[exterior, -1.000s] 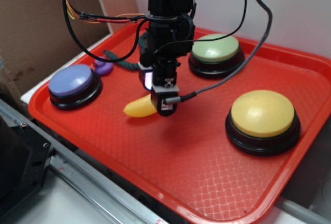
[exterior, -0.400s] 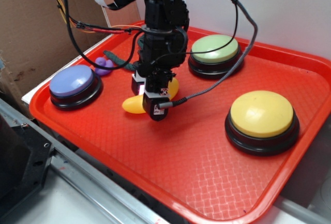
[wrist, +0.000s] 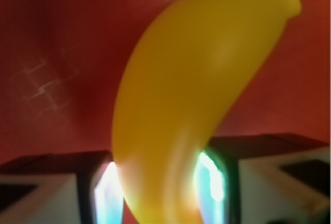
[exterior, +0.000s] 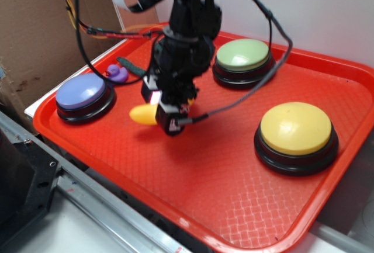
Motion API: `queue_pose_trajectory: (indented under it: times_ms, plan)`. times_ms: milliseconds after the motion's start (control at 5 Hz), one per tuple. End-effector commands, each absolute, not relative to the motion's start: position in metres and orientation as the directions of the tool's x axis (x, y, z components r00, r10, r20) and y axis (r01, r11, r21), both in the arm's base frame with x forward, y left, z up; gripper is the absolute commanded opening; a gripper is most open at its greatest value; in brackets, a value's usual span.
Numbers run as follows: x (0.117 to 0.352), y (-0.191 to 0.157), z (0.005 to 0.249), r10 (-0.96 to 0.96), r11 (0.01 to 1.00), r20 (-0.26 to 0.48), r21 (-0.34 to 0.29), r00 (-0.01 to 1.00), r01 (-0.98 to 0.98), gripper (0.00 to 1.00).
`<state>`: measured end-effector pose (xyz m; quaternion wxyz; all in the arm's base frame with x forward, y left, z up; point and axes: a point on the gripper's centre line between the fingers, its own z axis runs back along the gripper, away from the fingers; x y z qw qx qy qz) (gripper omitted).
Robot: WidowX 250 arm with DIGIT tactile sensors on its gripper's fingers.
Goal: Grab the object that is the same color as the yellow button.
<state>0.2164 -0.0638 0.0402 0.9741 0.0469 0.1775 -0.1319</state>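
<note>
The yellow banana (exterior: 142, 114) sticks out to the left of my gripper (exterior: 162, 118), which is shut on it over the left-middle of the red tray (exterior: 234, 194). In the wrist view the banana (wrist: 191, 94) runs up the middle of the frame. Its lower end is pinched between the two lit fingers (wrist: 106, 195) of my gripper (wrist: 160, 193), and its tip points up to the right. The yellow button (exterior: 296, 127) sits on its black base at the right of the tray, well apart from the gripper.
A purple-blue button (exterior: 82, 92) stands at the tray's left. A pale green button (exterior: 242, 54) stands at the back. A small purple duck (exterior: 117, 73) and a dark green rope (exterior: 133, 69) lie at the back left. Cables hang from the arm.
The gripper has shifted left and tilted, and the banana has moved left with it. The banana still juts out from the fingers.
</note>
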Motion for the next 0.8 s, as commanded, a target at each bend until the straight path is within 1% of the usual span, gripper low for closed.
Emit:
queue_pose_trajectory:
  times_ms: [0, 200, 400, 600]
  plan:
    - [0.184, -0.051, 0.148, -0.083, 0.982, 0.010, -0.172, 0.997, 0.083, 0.00]
    - [0.170, -0.045, 0.197, -0.079, 0.990, 0.054, -0.111, 0.995, 0.085, 0.00]
    - [0.167, -0.042, 0.246, -0.094, 0.993, 0.089, -0.070, 0.992, 0.100, 0.00]
    - [0.167, -0.042, 0.282, -0.102, 0.994, 0.086, -0.022, 0.991, 0.104, 0.00]
